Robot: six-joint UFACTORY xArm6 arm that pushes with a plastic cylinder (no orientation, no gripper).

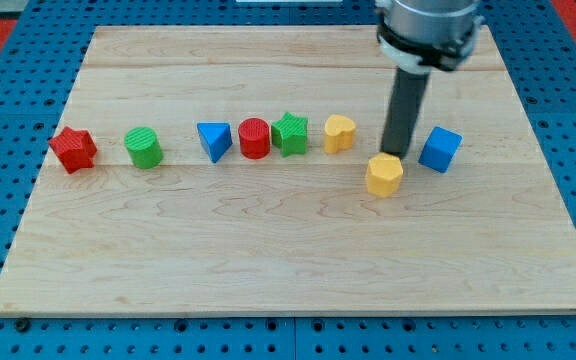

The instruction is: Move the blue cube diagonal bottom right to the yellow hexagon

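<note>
Bright, even overhead light falls on the pale wooden counter (288, 260) without glare, the blocks casting only short soft shadows at their bases, while the image stays sharp across the middle and the arm housing (428, 25) at the view's top looks slightly soft.

Open board (268, 250) below the blocks.
</note>
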